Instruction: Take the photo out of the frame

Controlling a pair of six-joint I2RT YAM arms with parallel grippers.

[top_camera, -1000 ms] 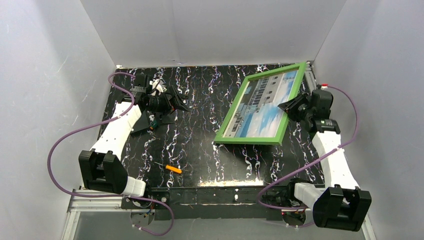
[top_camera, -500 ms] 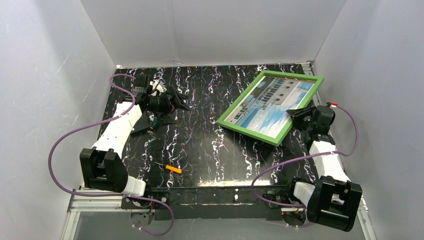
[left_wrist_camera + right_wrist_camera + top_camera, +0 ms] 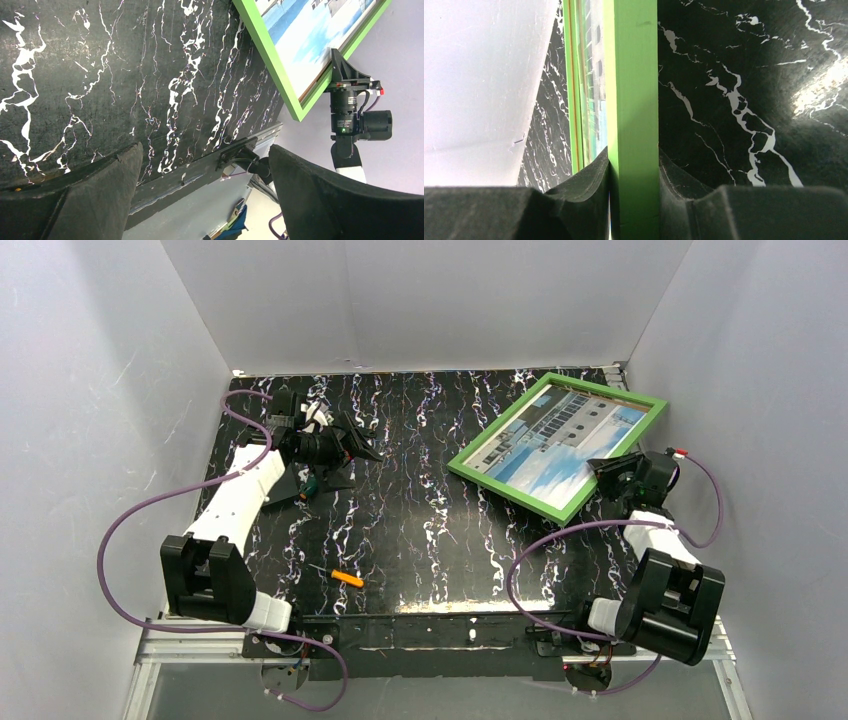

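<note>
The green frame [image 3: 510,487] is at the back right, tilted, front face up, with the photo [image 3: 562,438] of a white building under blue sky still inside it. My right gripper [image 3: 606,473] is shut on the frame's near right edge; in the right wrist view the green rail [image 3: 633,100] is pinched between both pads. The frame and photo also show in the left wrist view [image 3: 272,55]. My left gripper [image 3: 362,447] is open and empty at the back left, far from the frame.
A small orange tool [image 3: 347,578] lies on the black marbled table [image 3: 400,530] near the front left. A small dark object [image 3: 312,483] lies under the left gripper. White walls close in three sides; the right wall is close to the frame.
My right gripper has carried the frame a little to the right, toward the right wall. The left arm has not moved.
</note>
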